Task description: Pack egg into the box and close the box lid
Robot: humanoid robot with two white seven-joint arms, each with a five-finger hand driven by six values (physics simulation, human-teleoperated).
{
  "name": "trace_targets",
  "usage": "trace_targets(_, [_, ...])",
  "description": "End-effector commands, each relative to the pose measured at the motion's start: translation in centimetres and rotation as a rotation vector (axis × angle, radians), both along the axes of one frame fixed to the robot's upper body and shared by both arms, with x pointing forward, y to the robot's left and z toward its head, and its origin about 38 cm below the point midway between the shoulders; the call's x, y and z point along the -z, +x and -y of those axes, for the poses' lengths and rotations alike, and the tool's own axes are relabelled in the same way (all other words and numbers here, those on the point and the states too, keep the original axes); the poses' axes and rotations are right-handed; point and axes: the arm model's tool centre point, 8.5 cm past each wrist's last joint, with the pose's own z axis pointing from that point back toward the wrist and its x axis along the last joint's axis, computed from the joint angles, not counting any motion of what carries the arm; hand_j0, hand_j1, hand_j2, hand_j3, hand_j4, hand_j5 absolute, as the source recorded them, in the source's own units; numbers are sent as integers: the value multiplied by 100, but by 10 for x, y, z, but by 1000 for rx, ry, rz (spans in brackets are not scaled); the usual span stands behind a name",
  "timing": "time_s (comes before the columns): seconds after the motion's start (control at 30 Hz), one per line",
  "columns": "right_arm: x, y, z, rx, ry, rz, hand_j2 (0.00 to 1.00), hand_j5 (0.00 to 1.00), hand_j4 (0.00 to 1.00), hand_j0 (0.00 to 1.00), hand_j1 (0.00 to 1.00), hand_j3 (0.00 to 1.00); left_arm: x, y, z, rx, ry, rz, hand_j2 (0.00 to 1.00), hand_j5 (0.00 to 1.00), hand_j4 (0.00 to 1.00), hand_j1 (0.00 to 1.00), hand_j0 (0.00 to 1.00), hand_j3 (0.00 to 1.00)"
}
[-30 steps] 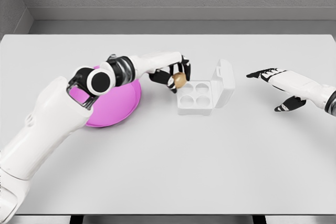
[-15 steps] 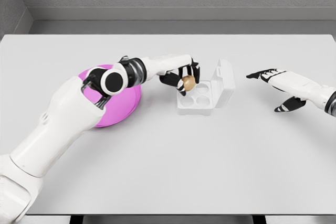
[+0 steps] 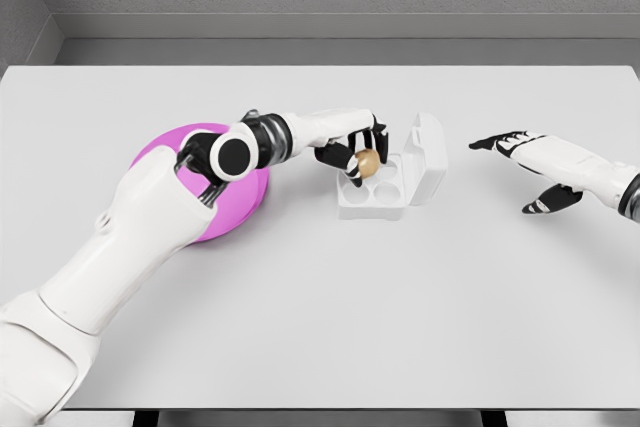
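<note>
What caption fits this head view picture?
Left hand holds a brown egg over the open white box.

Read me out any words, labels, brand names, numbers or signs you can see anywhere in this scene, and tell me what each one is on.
None: no readable text, number or sign shows anywhere.
The egg, held by the left robot hand: plain.
The open white box: blank, lid and tray.
The pink plate: no print.
The right robot hand: only black and white patches, no letters.
The table and wall: bare.
</note>
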Motion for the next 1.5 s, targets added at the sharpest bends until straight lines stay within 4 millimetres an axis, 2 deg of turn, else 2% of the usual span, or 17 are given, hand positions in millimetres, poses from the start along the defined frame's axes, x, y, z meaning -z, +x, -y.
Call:
trace_targets(0.0, [-1, 0, 0, 2, 4, 0, 100, 100, 100, 100, 100, 100, 0, 0, 0, -2, -3, -2, 36, 36, 36, 36, 36, 36])
trace_targets(0.43, [0, 0, 1, 3, 3, -1, 100, 100, 100, 100, 100, 100, 9, 7, 0, -23, 11, -29, 37, 37, 37, 37, 37, 37])
trace_targets(0.6, [-1, 0, 1, 2, 3, 0, 100, 100, 100, 100, 100, 100, 9, 7, 0, -21, 12, -26, 40, 40, 40, 40, 40, 40])
trace_targets(0.67, [-1, 0, 1, 2, 1, 0, 100, 100, 100, 100, 100, 100, 9, 7, 1, -20, 11, -26, 46, 46, 46, 46, 46, 46])
trace_targets(0.8, [-1, 0, 1, 2, 1, 0, 100, 100, 100, 100, 100, 100, 8, 6, 0, -20, 10, -25, 66, 66, 66, 66, 66, 66])
trace_targets(1.13, [0, 0, 1, 2, 1, -2, 100, 100, 100, 100, 100, 100, 8, 6, 0, -19, 9, -24, 72, 72, 72, 72, 72, 72])
trace_targets(1.17, [0, 0, 1, 4, 1, -2, 100, 100, 100, 100, 100, 100, 8, 6, 1, -18, 8, -23, 76, 76, 76, 76, 76, 76])
trace_targets(1.3, [0, 0, 2, 4, -1, -2, 100, 100, 100, 100, 100, 100, 8, 5, 1, -17, 8, -23, 81, 81, 81, 81, 81, 81])
trace_targets(1.47, [-3, -4, 16, 19, -35, -9, 100, 100, 100, 100, 100, 100, 2, 3, 2, -10, -3, -12, 86, 86, 86, 86, 86, 86])
